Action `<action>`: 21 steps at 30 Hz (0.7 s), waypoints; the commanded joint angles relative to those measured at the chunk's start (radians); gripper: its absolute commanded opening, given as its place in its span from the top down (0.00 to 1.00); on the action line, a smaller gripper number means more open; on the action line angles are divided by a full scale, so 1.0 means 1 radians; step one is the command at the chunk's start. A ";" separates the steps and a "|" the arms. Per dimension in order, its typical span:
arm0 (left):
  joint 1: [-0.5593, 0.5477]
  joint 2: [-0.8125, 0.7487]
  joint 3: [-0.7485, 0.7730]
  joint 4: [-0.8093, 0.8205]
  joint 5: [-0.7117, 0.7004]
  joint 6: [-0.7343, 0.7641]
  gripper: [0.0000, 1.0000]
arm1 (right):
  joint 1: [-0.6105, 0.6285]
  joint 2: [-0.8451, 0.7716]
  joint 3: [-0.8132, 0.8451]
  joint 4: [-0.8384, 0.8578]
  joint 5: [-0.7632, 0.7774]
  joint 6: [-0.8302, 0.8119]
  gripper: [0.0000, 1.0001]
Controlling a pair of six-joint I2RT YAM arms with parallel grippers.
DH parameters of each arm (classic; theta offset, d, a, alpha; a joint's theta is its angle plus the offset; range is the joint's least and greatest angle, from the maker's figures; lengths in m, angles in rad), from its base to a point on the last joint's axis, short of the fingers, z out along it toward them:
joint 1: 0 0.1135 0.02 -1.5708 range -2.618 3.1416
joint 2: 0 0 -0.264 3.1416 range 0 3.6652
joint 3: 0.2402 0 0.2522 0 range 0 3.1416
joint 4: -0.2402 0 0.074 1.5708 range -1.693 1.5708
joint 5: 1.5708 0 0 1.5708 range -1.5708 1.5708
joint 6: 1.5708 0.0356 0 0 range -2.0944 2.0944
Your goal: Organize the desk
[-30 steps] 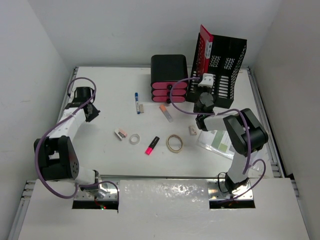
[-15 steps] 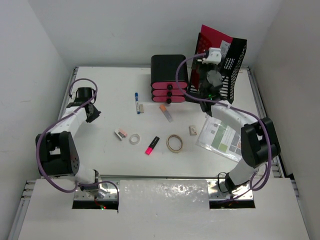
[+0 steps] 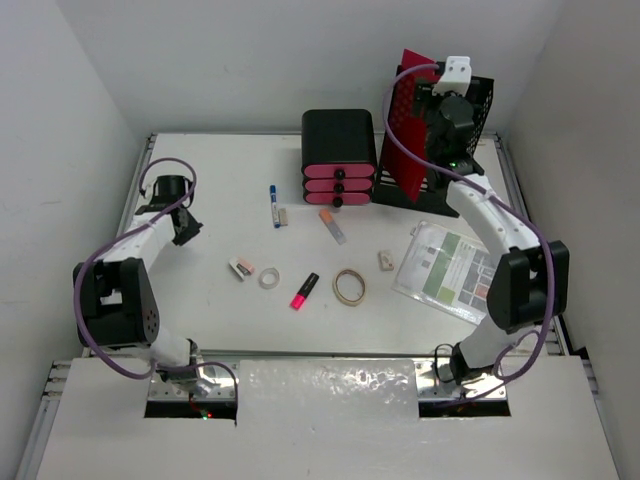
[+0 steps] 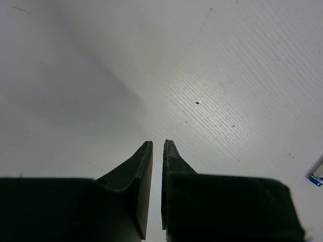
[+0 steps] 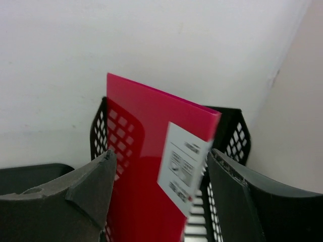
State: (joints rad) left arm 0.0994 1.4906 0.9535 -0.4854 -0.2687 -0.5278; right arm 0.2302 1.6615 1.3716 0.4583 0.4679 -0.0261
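The desk [image 3: 220, 190] is a white tabletop with small items scattered over its middle. My right gripper [image 3: 440, 110] is raised at the back right, in front of a black mesh file rack [image 3: 465, 150]. A red folder [image 3: 408, 125] with a white label leans leftwards in the rack. In the right wrist view the folder [image 5: 146, 151] stands just beyond my right gripper [image 5: 160, 154], whose jaws are wide open and touch nothing. My left gripper [image 3: 185, 228] hangs low over bare desk at the left. In its wrist view my left gripper [image 4: 157, 143] is shut, with nothing in it.
A black drawer unit [image 3: 338, 160] with pink drawers stands left of the rack. On the desk lie a blue marker [image 3: 273, 205], an eraser [image 3: 241, 267], a tape roll [image 3: 269, 278], a pink highlighter [image 3: 304, 291], a ring [image 3: 349, 287] and a printed sheet [image 3: 450, 270].
My right arm rose higher in front of the rack and its jaws opened. The red folder now reaches further right. The left arm stayed put.
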 commanded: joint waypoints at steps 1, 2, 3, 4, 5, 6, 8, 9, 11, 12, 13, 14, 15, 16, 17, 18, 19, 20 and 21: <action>-0.009 0.013 -0.002 0.045 -0.004 0.003 0.92 | 0.001 -0.080 0.052 -0.108 0.023 0.015 0.29; -0.009 0.017 -0.002 0.047 -0.001 0.003 0.92 | 0.001 -0.091 0.049 -0.133 0.017 0.018 0.29; -0.009 0.019 -0.002 0.047 0.000 0.003 0.92 | 0.001 -0.107 0.049 -0.145 0.015 0.018 0.29; -0.009 0.019 -0.002 0.048 -0.001 0.003 0.92 | 0.001 -0.117 0.046 -0.159 0.017 0.018 0.28; -0.009 0.020 -0.002 0.048 0.000 0.005 0.92 | 0.001 -0.126 0.043 -0.176 0.029 0.018 0.28; -0.009 0.022 -0.002 0.050 0.000 0.003 0.92 | 0.001 -0.146 0.037 -0.179 0.032 0.018 0.28; -0.009 0.020 -0.005 0.050 -0.001 0.003 0.92 | 0.001 -0.172 0.008 -0.173 0.041 0.028 0.28; -0.009 0.022 -0.009 0.050 -0.004 0.003 0.92 | 0.000 -0.192 -0.014 -0.170 0.047 0.047 0.28; -0.009 0.020 -0.010 0.051 -0.004 0.003 0.92 | -0.005 -0.204 -0.029 -0.167 0.064 0.043 0.28; -0.009 0.022 -0.012 0.051 -0.004 0.003 0.92 | -0.009 -0.209 -0.042 -0.165 0.069 0.041 0.28; -0.009 0.022 -0.010 0.051 -0.004 0.003 0.92 | -0.021 -0.207 -0.046 -0.164 0.069 0.045 0.28; -0.009 0.022 -0.010 0.050 -0.004 0.003 0.92 | -0.034 -0.206 -0.051 -0.162 0.064 0.054 0.27; -0.009 0.022 -0.012 0.051 -0.006 0.003 0.92 | -0.048 -0.204 -0.068 -0.156 0.042 0.087 0.27; -0.009 0.022 -0.010 0.053 -0.006 0.005 0.92 | -0.089 -0.197 -0.080 -0.135 0.017 0.115 0.27; -0.007 0.022 -0.013 0.053 -0.007 0.005 0.92 | -0.113 -0.189 -0.086 -0.130 -0.006 0.149 0.27; -0.007 0.022 -0.013 0.053 -0.006 0.005 0.92 | -0.138 -0.178 -0.086 -0.130 -0.067 0.217 0.26; -0.009 0.020 -0.013 0.053 -0.007 0.006 0.92 | -0.185 -0.154 -0.082 -0.132 -0.101 0.256 0.26; -0.009 0.022 -0.013 0.053 -0.010 0.006 0.92 | -0.209 -0.140 -0.077 -0.127 -0.142 0.287 0.26; -0.009 0.020 -0.013 0.051 -0.010 0.006 0.92 | -0.224 -0.126 -0.065 -0.121 -0.181 0.339 0.26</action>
State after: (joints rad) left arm 0.0994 1.5105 0.9474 -0.4648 -0.2687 -0.5274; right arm 0.0650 1.4998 1.2980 0.3065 0.4076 0.1516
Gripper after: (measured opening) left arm 0.077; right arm 0.735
